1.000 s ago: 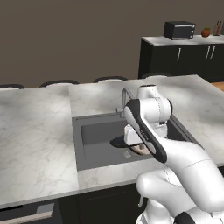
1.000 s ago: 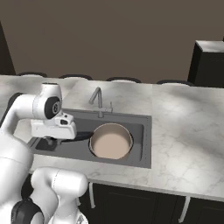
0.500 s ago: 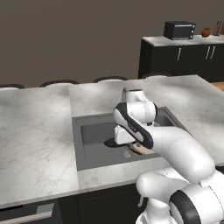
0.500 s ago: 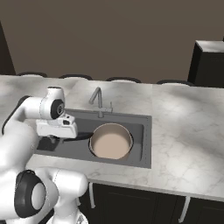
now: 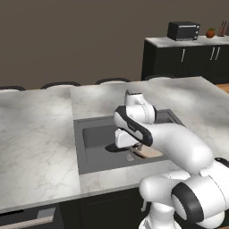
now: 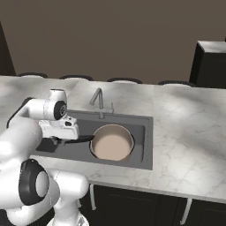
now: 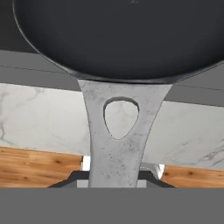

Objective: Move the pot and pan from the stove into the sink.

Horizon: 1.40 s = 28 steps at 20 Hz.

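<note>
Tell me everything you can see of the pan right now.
The pan is a shallow round black frying pan with a flat speckled grey handle that has a teardrop hole near the bowl. The gripper is shut on that handle's end, jaws on either side. In the right base view the pan shows as a dark shape over the left part of the sink, beside the pot. Whether it rests on the basin floor cannot be told.

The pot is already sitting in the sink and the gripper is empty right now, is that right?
Not quite. The pot does sit in the sink, but the gripper is not empty: the hand view shows it shut on the handle of the pan.
</note>
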Motion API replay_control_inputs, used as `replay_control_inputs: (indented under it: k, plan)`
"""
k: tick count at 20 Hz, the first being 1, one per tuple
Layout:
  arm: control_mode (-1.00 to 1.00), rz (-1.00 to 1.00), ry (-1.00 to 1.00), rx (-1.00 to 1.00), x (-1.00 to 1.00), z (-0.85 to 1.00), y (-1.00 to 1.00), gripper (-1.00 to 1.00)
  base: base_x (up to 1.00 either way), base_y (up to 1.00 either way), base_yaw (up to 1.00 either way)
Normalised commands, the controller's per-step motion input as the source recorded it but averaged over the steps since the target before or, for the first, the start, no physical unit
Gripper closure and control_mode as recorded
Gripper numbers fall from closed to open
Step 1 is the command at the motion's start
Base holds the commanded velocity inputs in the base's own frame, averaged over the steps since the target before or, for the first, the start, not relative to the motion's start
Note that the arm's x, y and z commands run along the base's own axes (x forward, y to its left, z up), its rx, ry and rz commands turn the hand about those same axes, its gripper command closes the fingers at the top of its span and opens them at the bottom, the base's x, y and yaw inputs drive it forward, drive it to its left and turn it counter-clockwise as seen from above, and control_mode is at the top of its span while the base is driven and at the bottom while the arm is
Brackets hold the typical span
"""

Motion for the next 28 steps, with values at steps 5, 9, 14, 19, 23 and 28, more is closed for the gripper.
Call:
replay_control_inputs:
  k: [5,9,14,19,23,28]
  plan:
    - [-1.00,0.00,-0.06,-0.02,0.14,-0.45,0.00,1.00,0.00,0.00,0.00]
    - [-1.00,-0.02,-0.07,-0.01,0.44,-0.31,0.00,1.00,0.00,0.00,0.00]
    - [-1.00,-0.06,-0.04,0.00,0.61,-0.25,0.08,1.00,0.00,0.00,0.00]
    - [-1.00,-0.05,-0.04,-0.01,0.50,-0.29,0.11,1.00,0.00,0.00,0.00]
    - [-1.00,-0.01,0.00,0.00,0.11,-0.06,0.02,1.00,0.00,0.00,0.00]
    - [-1.00,0.00,0.00,0.00,0.02,0.00,0.00,-1.00,0.00,0.00,0.00]
